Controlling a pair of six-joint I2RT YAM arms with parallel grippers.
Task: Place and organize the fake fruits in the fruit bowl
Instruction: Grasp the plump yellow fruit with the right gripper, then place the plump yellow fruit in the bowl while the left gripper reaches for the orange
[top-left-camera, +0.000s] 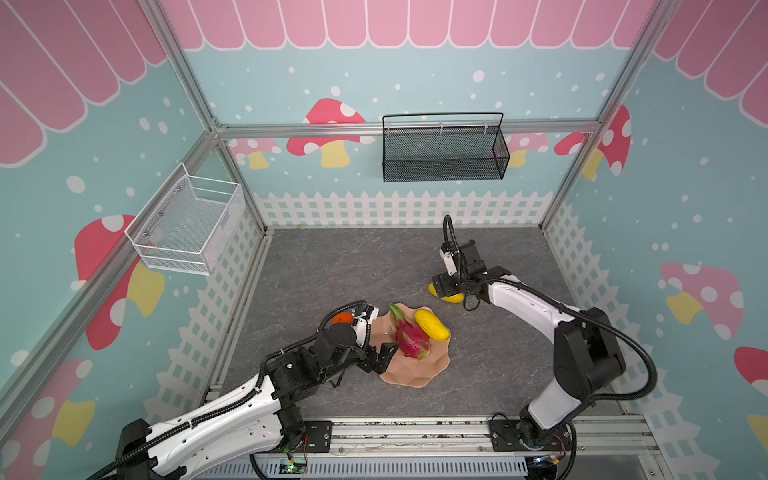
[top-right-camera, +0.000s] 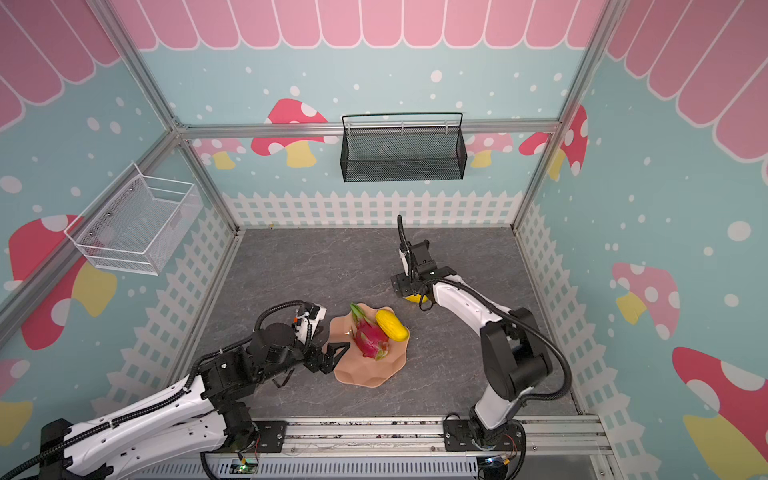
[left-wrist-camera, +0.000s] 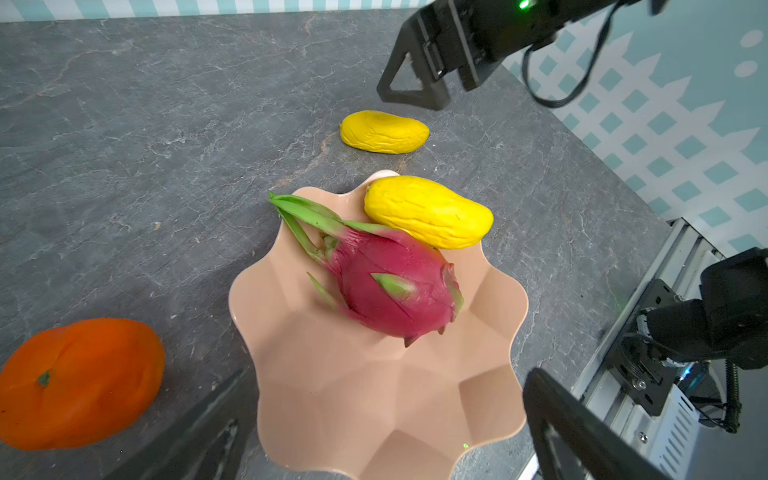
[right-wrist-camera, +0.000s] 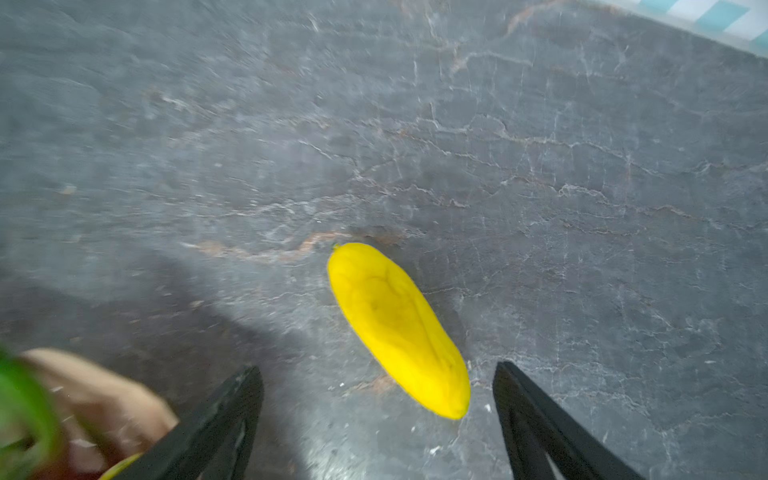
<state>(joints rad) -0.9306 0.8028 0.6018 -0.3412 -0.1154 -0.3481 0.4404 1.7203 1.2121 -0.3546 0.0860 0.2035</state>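
The peach-pink fruit bowl (top-left-camera: 415, 374) (top-right-camera: 365, 376) (left-wrist-camera: 374, 395) sits front-centre on the grey table. In it lie the magenta dragon fruit (top-left-camera: 409, 338) (left-wrist-camera: 395, 286) and a yellow fruit (top-left-camera: 432, 326) (left-wrist-camera: 428, 212) at the bowl's far rim. My left gripper (top-left-camera: 383, 358) (left-wrist-camera: 382, 419) is open, its fingers well above the bowl's left side. An orange fruit (top-left-camera: 343, 319) (left-wrist-camera: 79, 382) rests on the table left of the bowl. A second yellow fruit (top-left-camera: 451, 297) (right-wrist-camera: 399, 328) lies on the table under my open right gripper (right-wrist-camera: 378, 395), well below the fingers.
A black mesh basket (top-left-camera: 444, 151) hangs on the back wall and a white wire basket (top-left-camera: 187, 224) on the left wall. A metal rail (top-left-camera: 415, 436) runs along the table's front edge. Fence-printed walls close in the table's other sides.
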